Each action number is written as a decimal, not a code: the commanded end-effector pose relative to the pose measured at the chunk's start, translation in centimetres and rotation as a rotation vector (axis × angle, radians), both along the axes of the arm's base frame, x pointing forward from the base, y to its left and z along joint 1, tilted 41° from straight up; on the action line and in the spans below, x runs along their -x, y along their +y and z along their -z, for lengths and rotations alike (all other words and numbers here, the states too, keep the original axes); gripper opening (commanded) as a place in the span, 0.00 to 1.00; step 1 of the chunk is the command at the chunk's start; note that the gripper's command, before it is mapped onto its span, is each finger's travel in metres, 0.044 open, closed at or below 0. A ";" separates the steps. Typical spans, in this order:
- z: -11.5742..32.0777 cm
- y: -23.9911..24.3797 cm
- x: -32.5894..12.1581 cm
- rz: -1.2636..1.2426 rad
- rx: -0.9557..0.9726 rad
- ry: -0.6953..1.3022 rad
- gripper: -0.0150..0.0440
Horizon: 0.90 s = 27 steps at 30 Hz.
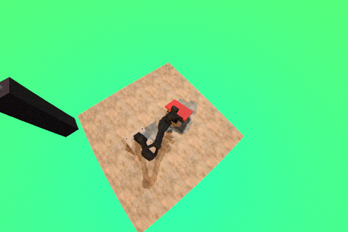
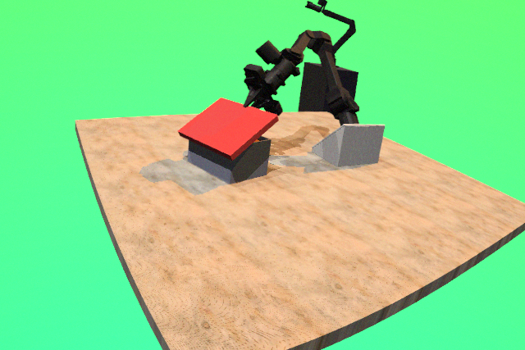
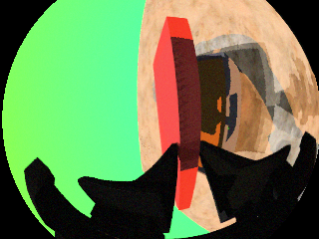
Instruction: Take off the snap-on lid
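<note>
The red lid (image 1: 184,109) (image 2: 229,125) (image 3: 166,100) sat tilted over the dark box (image 2: 252,161) (image 3: 211,95), left of centre in the exterior frame, its edge nearer my arm (image 1: 159,136) (image 2: 330,68) raised. My jaws were clamped on that raised edge.

Robot test bench: arm (image 1: 160,133) (image 2: 328,62) bolted on wooden table (image 1: 118,117) (image 2: 271,244) (image 3: 294,30).
</note>
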<state>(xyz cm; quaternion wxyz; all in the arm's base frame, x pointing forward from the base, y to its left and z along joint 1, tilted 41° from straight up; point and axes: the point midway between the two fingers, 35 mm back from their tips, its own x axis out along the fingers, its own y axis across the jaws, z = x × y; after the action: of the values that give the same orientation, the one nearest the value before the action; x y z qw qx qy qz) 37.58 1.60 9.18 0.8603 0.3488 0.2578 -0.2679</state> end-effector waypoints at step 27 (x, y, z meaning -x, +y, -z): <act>-2.9 3.3 -2.6 -0.005 -0.007 -0.011 0.25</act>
<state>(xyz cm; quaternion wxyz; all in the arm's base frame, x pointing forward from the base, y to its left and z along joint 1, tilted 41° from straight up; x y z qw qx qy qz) 39.74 4.07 11.52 0.8603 0.3481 0.2557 -0.2707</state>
